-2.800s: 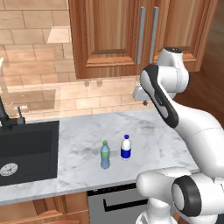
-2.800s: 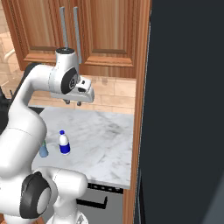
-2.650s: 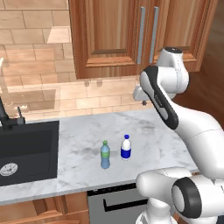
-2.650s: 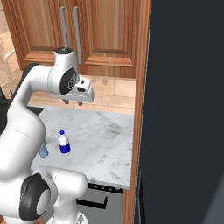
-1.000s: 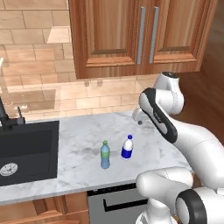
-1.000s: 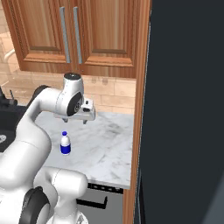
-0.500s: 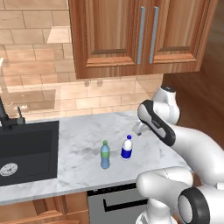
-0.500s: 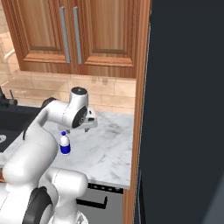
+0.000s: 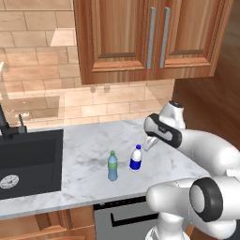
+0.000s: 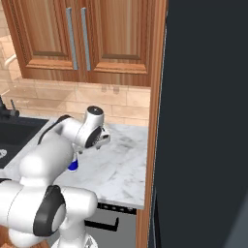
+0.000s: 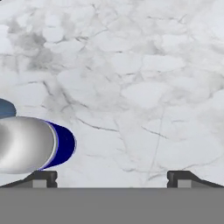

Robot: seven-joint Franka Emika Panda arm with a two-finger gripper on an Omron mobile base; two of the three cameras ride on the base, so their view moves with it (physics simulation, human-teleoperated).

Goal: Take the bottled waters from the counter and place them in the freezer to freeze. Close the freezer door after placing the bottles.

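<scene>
From the left base view, the clear bottle (image 9: pixel 136 158) stands upright on the marble bench (image 9: pixel 84 154): dark blue cap, dark blue label round its lower half. Just to its left stands the pale blue bottle (image 9: pixel 112 166) with a green cap, close beside it but apart. Both sit toward the front of the slab, well right of the black sink (image 9: pixel 26 159). My arm bends low over the bench, my wrist dropped just right of and behind the clear bottle, and my jaws (image 9: pixel 149 143) hang near its cap without touching it. Wooden cabinets (image 9: pixel 145 37) hang above.

From the right base view, my arm folds forward from the lower left with the hand low over the bench, jaws (image 10: pixel 99 144) pointing down at the marble. A bit of the blue label shows under my forearm at the clear bottle (image 10: pixel 73 165). The tall dark slate-grey freezer door (image 10: pixel 208 121) fills the right side, shut flush.

From the hand view, my jaws (image 11: pixel 111 178) stand wide, one tip at each side, with nothing between them but veined marble. The clear bottle (image 11: pixel 30 144) shows large and blurred at the left edge, with its white body and blue label, partly over my left tip.
</scene>
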